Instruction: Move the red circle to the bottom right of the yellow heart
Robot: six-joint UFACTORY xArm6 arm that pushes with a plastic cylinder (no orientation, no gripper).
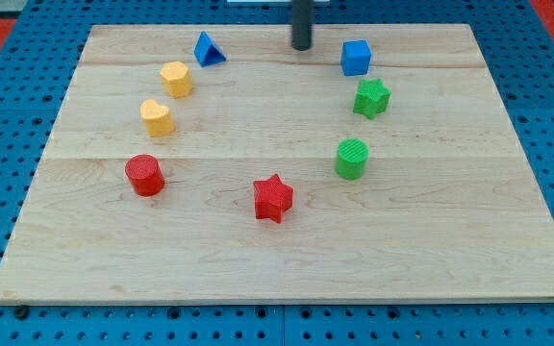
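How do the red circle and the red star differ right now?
The red circle is a round ridged cylinder; the red star has five points. The circle sits at the view's left, just below the yellow heart; the star sits near the bottom centre. Both are red and far from my tip.

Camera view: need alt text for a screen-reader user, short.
My tip rests near the top edge of a wooden board, touching none of eight blocks ringed below it. The red circle sits just below the yellow heart, at the view's left.
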